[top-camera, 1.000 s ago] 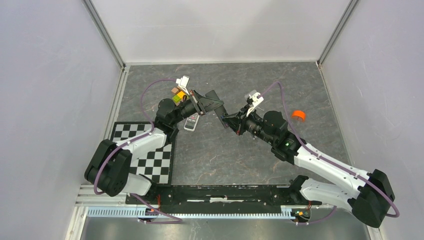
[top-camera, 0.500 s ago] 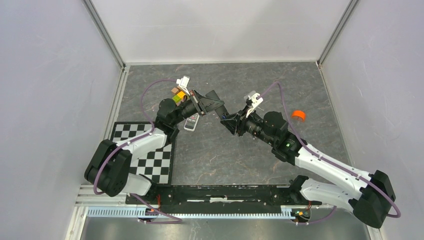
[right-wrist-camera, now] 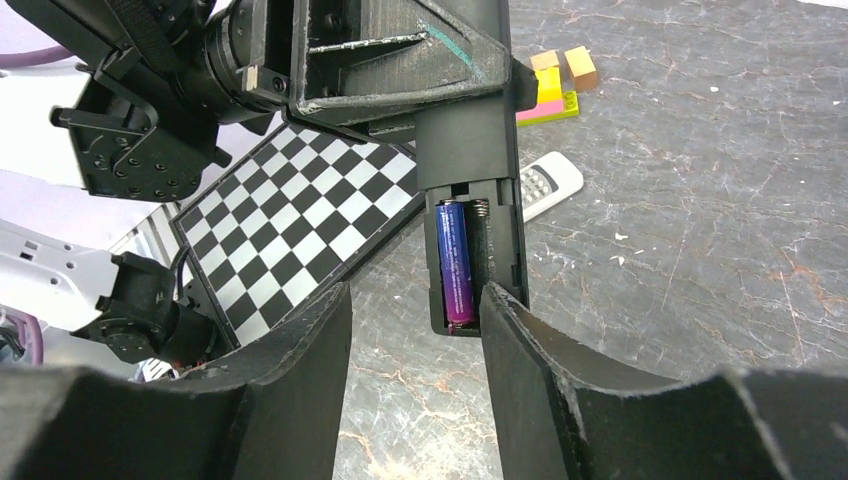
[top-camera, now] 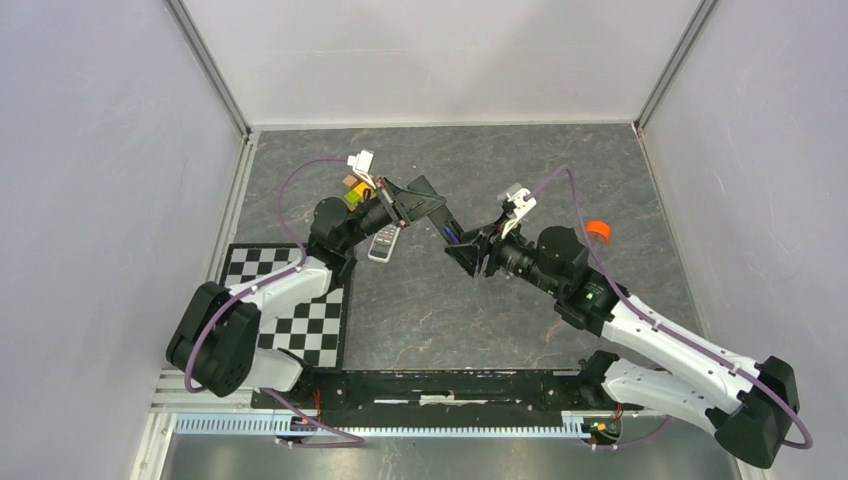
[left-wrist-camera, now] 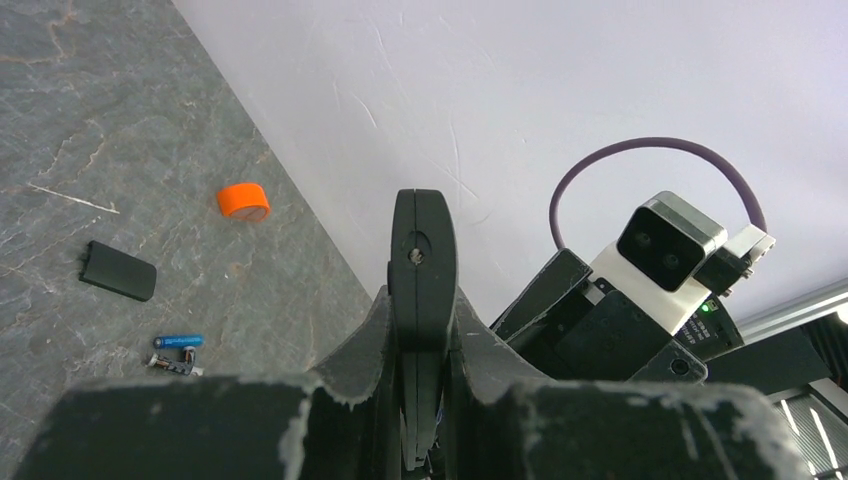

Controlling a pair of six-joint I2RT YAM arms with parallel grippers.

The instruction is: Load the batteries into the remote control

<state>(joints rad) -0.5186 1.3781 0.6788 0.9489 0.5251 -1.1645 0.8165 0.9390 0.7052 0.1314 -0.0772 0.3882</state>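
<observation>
Jaws on your right arm point(top-camera: 640, 330) are spread and carry nothing. In the right wrist view they sit either side of the free end of the remote control point(right-wrist-camera: 468, 160); I can't tell if they touch it. That remote is the black bar, held off the desk point(right-wrist-camera: 700, 250) with its open bay facing the right wrist camera. Purple battery point(right-wrist-camera: 455, 262) is seated in one slot. The empty slot point(right-wrist-camera: 492, 255) beside it shows a spring at its far end. Both slots run lengthwise along the bar, straight away from your right jaws toward the left ones. Left jaws, on the left arm point(top-camera: 300, 280), are clenched on the bar's far half, so that arm is busy.

Blue battery point(left-wrist-camera: 178, 341) lies flat on the desk in the left wrist view, just beside a small dark part point(left-wrist-camera: 172, 365) I can't identify. It's near a black flat piece point(left-wrist-camera: 118, 270), probably the bay cover, with the orange cap point(left-wrist-camera: 243, 200) farther on. It's not visible from the right wrist or overhead. My read: your right arm is free, so it should fetch the battery and align it with the bar. White handset point(right-wrist-camera: 545, 185) lies on the desk beyond, apart from both arms.
</observation>
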